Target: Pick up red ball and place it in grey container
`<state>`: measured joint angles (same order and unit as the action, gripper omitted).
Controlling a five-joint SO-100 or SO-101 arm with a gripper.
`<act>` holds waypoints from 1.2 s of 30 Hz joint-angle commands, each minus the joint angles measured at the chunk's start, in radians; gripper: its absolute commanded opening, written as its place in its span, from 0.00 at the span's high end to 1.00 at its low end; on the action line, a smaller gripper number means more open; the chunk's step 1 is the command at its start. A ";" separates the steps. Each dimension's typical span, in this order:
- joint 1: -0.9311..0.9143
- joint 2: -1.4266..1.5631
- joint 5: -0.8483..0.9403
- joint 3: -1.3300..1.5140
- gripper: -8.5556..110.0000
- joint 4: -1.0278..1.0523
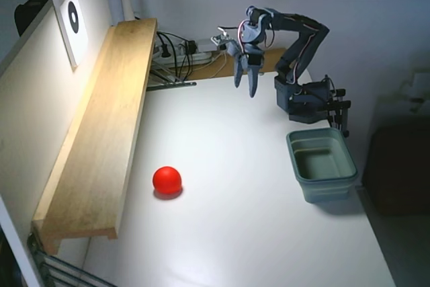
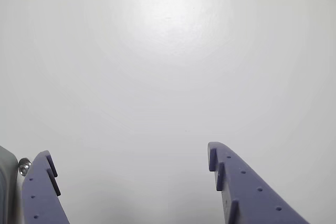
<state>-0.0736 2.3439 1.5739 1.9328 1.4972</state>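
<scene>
Arm bent over, end effector [image 1: 246, 86] spread, empty, pointing down above table [image 1: 228, 233].

White table [image 1: 235, 233]: bare surface, filled the wrist view. Long wooden shelf board [image 1: 101, 132]: lay along the table's left edge in the fixed view. Tangled black cables [image 1: 176, 55]: at the far end. White card with dark ring [image 1: 72, 21]: against the wall.
</scene>
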 commanded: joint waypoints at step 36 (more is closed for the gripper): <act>-0.006 0.179 -0.003 0.576 0.61 -0.583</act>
<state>-0.0736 2.4973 1.5723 2.5050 0.9526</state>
